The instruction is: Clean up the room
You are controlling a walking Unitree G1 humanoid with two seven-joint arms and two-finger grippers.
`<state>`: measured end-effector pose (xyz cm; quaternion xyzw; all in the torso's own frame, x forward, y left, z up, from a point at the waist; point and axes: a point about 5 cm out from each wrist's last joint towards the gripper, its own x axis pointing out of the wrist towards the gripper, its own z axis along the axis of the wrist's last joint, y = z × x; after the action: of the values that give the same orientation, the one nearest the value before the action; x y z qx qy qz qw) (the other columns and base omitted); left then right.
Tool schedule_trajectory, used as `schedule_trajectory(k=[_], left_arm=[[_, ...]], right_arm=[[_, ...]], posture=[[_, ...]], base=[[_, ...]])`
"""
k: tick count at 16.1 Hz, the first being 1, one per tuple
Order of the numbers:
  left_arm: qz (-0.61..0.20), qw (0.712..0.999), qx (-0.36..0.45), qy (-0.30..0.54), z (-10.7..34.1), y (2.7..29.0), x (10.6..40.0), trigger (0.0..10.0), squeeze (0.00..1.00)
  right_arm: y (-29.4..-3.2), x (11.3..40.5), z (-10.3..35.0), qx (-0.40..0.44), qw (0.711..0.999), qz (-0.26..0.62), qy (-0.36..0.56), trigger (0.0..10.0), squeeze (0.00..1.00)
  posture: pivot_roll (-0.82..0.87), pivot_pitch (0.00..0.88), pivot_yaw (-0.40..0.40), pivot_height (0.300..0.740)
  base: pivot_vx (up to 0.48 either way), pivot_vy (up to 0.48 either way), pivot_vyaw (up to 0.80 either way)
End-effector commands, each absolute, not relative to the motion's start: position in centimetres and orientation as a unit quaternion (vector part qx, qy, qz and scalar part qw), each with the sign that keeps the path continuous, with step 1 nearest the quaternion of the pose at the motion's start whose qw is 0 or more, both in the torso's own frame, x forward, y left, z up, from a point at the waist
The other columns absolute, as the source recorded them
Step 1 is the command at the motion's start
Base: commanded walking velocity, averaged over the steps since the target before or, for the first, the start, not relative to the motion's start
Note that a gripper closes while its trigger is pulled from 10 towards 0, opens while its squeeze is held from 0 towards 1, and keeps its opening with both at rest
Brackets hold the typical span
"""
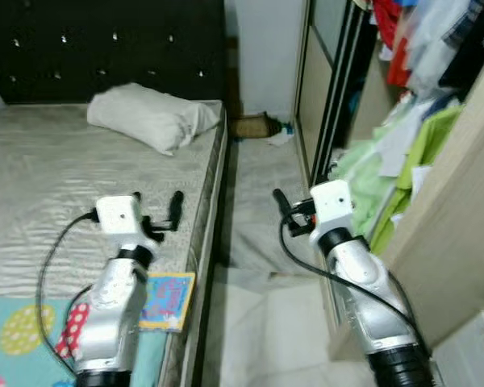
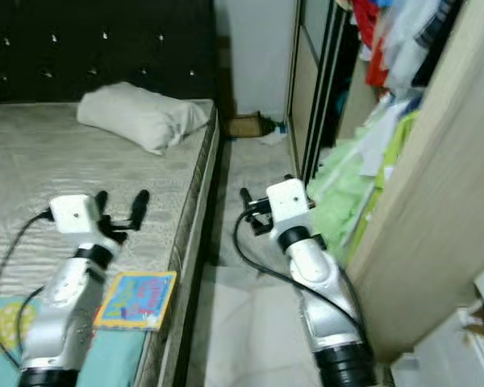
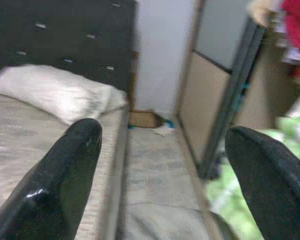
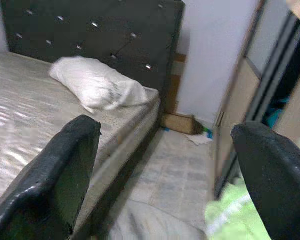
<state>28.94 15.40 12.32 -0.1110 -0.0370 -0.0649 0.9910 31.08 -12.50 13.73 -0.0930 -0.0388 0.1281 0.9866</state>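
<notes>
The left gripper [image 1: 156, 201] is spread wide, holding nothing, above the bed [image 1: 40, 169]. A colourful book [image 1: 168, 300] lies below it. The right gripper [image 1: 281, 211] is spread too, over the floor [image 1: 262, 177].

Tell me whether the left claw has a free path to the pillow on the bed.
Probably yes: the left claw hangs open over bare mattress, nothing lying between it and the pillow; it looks far, so the robot may have to lean.

two silver arms with white wrist boxes, looping black cables and glossy black jaws.
</notes>
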Motion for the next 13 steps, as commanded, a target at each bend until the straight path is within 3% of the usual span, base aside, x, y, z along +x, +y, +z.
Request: schedule_trajectory(k=[1,10,13], left_arm=[[-0.062,0.991,-0.111,-0.042,12.72,15.75,28.98,10.0,0.0],[-0.077,0.99,-0.113,-0.04,12.78,15.42,28.96,10.0,0.0],[-0.081,0.989,-0.115,-0.039,12.77,15.4,28.98,10.0,0.0]], right_arm=[[-12.47,31.14,14.11,-0.084,0.987,0.128,-0.044,10.0,0.0],[-12.53,31.21,14.16,-0.074,0.988,0.125,-0.044,10.0,0.0],[-12.49,31.25,14.16,-0.074,0.988,0.126,-0.044,10.0,0.0]], posture=[[-0.03,0.0,0.015,0.74],[-0.03,0.0,0.014,0.74],[-0.03,0.0,0.016,0.74]], base=[[0.0,0.0,0.0],[0.0,0.0,0.0],[0.0,-0.303,0.0]])
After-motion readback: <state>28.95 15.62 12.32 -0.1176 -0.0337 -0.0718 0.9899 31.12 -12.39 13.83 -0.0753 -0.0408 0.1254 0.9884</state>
